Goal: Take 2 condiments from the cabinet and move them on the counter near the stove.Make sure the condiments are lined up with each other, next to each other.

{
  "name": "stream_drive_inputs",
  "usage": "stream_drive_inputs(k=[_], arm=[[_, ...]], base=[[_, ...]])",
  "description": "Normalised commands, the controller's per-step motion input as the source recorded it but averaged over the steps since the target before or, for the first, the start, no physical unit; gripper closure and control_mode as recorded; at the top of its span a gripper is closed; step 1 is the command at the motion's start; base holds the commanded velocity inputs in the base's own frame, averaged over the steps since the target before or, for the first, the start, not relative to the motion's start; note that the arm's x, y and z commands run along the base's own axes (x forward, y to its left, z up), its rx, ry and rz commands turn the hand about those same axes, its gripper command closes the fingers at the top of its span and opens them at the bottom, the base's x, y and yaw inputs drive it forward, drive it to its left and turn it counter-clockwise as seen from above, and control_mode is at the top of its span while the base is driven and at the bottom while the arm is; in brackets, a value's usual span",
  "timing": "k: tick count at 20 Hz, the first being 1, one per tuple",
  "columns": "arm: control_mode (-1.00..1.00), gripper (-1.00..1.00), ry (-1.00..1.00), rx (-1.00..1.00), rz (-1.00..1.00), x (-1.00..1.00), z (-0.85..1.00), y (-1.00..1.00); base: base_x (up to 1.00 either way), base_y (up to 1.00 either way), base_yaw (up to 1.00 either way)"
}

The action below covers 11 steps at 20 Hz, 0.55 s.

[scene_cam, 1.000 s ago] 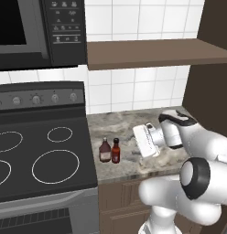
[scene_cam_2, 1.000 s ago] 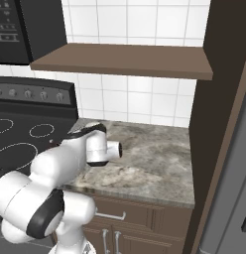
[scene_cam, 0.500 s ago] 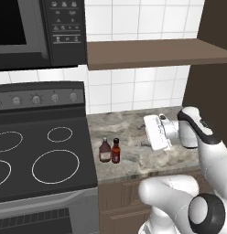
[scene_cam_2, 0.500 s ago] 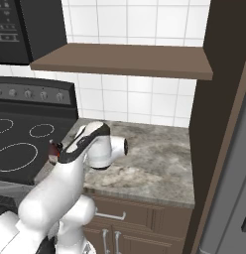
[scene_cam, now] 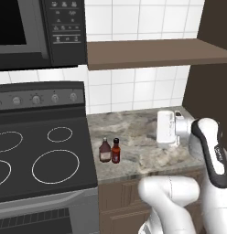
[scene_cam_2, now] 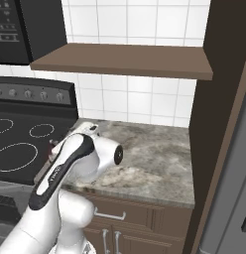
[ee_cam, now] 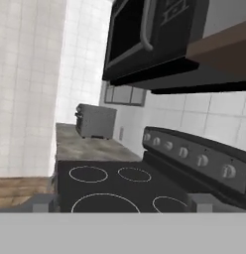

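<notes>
The stove (scene_cam: 37, 151) is on the left. Just beside it, the dark bottle (scene_cam: 105, 151) and red bottle (scene_cam: 116, 151) stand together on the surface (scene_cam: 147, 137), lined up as asked. Right of them, the pincer (scene_cam: 164, 129) holds nothing; how wide it is, I cannot tell.

stove (scene_cam: 42, 151): left edge cropped | end effector (scene_cam: 164, 129): fingers hidden

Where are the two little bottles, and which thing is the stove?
Dark maroon bottle (scene_cam: 105, 151), left base view, on its label.
Red-orange bottle (scene_cam: 116, 153), left base view, on its body.
Stove (scene_cam: 42, 144), left base view, on bare black glass between burner rings.
</notes>
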Motion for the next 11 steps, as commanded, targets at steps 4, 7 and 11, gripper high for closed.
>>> stream_drive_inputs(k=[4, 7, 11], arm=[[-1.0, -1.0, 0.36, 0.01, -0.34, -0.19, 0.79, 0.0], [-1.0, -1.0, 0.41, 0.0, -0.29, -0.18, 0.8, 0.0], [-1.0, -1.0, 0.35, -0.01, -0.24, -0.3, 0.63, 0.0]], base=[[0.0, 0.0, 0.0], [0.0, 0.0, 0.0], [0.0, 0.0, 0.0]])
